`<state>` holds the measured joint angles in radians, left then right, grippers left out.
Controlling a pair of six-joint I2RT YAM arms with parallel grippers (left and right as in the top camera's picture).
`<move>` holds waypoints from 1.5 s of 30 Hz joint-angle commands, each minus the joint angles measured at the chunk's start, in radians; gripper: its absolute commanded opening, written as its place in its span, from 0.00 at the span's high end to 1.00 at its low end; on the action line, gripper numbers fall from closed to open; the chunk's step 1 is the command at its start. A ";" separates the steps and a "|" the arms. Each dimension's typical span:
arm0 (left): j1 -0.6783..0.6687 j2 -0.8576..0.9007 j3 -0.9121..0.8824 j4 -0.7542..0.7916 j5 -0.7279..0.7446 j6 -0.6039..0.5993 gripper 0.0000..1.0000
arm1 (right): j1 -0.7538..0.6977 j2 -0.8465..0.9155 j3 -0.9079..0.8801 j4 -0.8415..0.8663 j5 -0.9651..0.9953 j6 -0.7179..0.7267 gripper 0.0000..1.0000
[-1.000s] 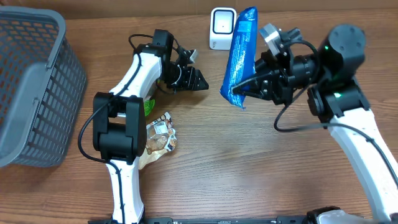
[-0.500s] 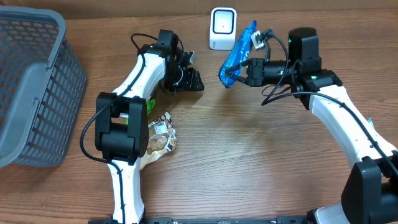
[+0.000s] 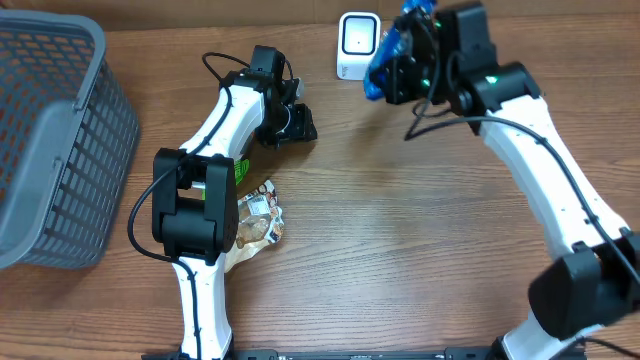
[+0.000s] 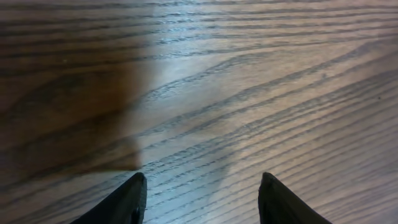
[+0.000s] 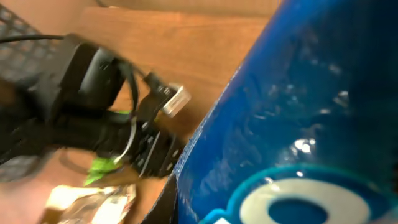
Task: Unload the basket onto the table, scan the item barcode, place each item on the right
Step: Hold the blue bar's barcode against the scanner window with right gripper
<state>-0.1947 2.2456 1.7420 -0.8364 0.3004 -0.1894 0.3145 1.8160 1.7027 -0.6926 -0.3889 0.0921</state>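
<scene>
The item, a blue plastic packet (image 3: 383,62), hangs at the back of the table just right of the white barcode scanner (image 3: 358,45), well above the tabletop. My right gripper (image 3: 405,65) is shut on the packet. The packet's blue film and a white ring print fill the right half of the right wrist view (image 5: 298,112) and hide the jaws; no barcode shows. My left gripper (image 3: 300,125) is left of the scanner, low over bare wood. In the left wrist view its fingers (image 4: 134,199) are apart with nothing between them.
A grey mesh basket (image 3: 50,150) fills the left edge. A crumpled tan snack packet (image 3: 258,225) and a green scrap (image 3: 240,170) lie beside the left arm's base. The tabletop is wood.
The right arm has carried the blue packet down and back, from mid-table right to beside the scanner. The left gripper has drawn slightly left and its jaws have narrowed a little.
</scene>
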 commanded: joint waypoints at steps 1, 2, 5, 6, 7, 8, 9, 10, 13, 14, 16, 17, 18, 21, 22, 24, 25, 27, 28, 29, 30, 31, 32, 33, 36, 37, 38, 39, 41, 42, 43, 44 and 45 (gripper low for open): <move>0.003 0.008 0.005 0.004 -0.051 -0.033 0.51 | 0.029 0.086 0.064 0.002 0.156 -0.115 0.97; 0.003 0.008 0.000 0.004 -0.058 -0.043 0.51 | 0.042 0.108 0.068 0.006 0.188 -0.164 0.97; 0.003 0.008 -0.002 0.003 -0.067 -0.059 0.51 | 0.093 0.179 0.068 0.012 0.407 -0.260 0.96; 0.003 0.008 -0.002 0.003 -0.067 -0.059 0.51 | 0.111 0.200 0.068 0.011 0.480 -0.285 0.96; 0.003 0.008 -0.002 0.004 -0.067 -0.059 0.51 | 0.127 0.220 0.068 0.010 0.546 -0.309 0.96; 0.003 0.008 -0.002 0.004 -0.067 -0.062 0.51 | 0.142 0.235 0.068 0.010 0.603 -0.327 0.96; 0.003 0.008 -0.002 0.004 -0.068 -0.062 0.52 | 0.155 0.248 0.068 0.012 0.649 -0.339 0.96; 0.003 0.008 -0.002 0.004 -0.068 -0.062 0.52 | 0.165 0.258 0.068 0.020 0.687 -0.343 0.96; 0.003 0.008 -0.002 0.004 -0.068 -0.062 0.52 | 0.182 0.266 0.068 0.051 0.703 -0.368 0.96; 0.003 0.008 -0.002 0.004 -0.068 -0.062 0.52 | 0.182 0.266 0.068 0.063 0.703 -0.375 0.96; 0.003 0.008 -0.002 0.004 -0.068 -0.061 0.52 | 0.182 0.266 0.068 0.100 0.716 -0.384 0.96; 0.003 0.008 -0.002 0.003 -0.068 -0.062 0.52 | 0.182 0.266 0.068 0.115 0.718 -0.404 0.96; 0.003 0.008 -0.002 0.003 -0.068 -0.062 0.53 | 0.182 0.266 0.068 0.127 0.716 -0.433 0.96; 0.003 0.008 -0.002 0.004 -0.068 -0.062 0.53 | 0.182 0.266 0.068 0.147 0.691 -0.546 0.96; 0.003 0.008 -0.002 0.004 -0.068 -0.061 0.53 | 0.182 0.266 0.068 0.154 0.691 -0.574 0.96; 0.003 0.008 -0.002 0.004 -0.068 -0.062 0.53 | 0.182 0.266 0.068 0.163 0.691 -0.599 0.96; 0.003 0.008 -0.002 0.004 -0.068 -0.062 0.53 | 0.182 0.266 0.068 0.167 0.690 -0.598 0.96; 0.003 0.008 -0.002 0.004 -0.068 -0.062 0.54 | 0.176 0.266 0.067 0.177 0.680 -0.595 0.96; 0.003 0.008 -0.002 0.004 -0.068 -0.062 0.55 | 0.172 0.266 0.066 0.185 0.673 -0.587 0.96; 0.003 0.008 -0.002 0.004 -0.069 -0.061 0.55 | 0.166 0.266 0.066 0.191 0.656 -0.575 0.96; 0.003 0.008 -0.002 0.003 -0.072 -0.061 0.56 | 0.158 0.266 0.066 0.197 0.642 -0.554 0.96; 0.003 0.008 -0.002 0.003 -0.072 -0.062 0.56 | 0.147 0.266 0.066 0.201 0.625 -0.530 0.96; 0.003 0.008 -0.002 0.003 -0.072 -0.061 0.56 | 0.135 0.266 0.066 0.202 0.602 -0.508 0.96; 0.003 0.008 -0.002 0.003 -0.072 -0.061 0.56 | 0.121 0.266 0.066 0.201 0.575 -0.487 0.96; 0.003 0.008 -0.002 0.003 -0.072 -0.061 0.56 | 0.071 0.271 0.066 0.195 0.534 -0.402 0.96; 0.003 0.008 -0.002 0.003 -0.072 -0.062 0.56 | 0.054 0.272 0.066 0.190 0.517 -0.384 0.96; 0.003 0.008 -0.002 0.003 -0.072 -0.062 0.56 | 0.038 0.274 0.066 0.185 0.496 -0.367 0.96; 0.003 0.008 -0.002 0.003 -0.072 -0.062 0.56 | 0.020 0.274 0.066 0.177 0.462 -0.353 0.96; 0.003 0.008 -0.002 0.003 -0.072 -0.062 0.55 | -0.002 0.274 0.066 0.164 0.408 -0.347 0.96; 0.003 0.008 -0.002 0.003 -0.072 -0.062 0.55 | -0.012 0.274 0.066 0.159 0.390 -0.341 0.96; 0.003 0.008 -0.002 0.003 -0.072 -0.062 0.55 | -0.015 0.274 0.066 0.156 0.385 -0.341 0.96; 0.003 0.008 -0.002 0.003 -0.072 -0.062 0.54 | -0.017 0.275 0.066 0.153 0.383 -0.341 0.96; 0.003 0.008 -0.002 0.004 -0.072 -0.063 0.54 | -0.017 0.279 0.066 0.151 0.384 -0.341 0.96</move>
<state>-0.1947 2.2456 1.7416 -0.8368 0.2413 -0.2375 0.2848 2.1162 1.7466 -0.5468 0.0608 -0.2844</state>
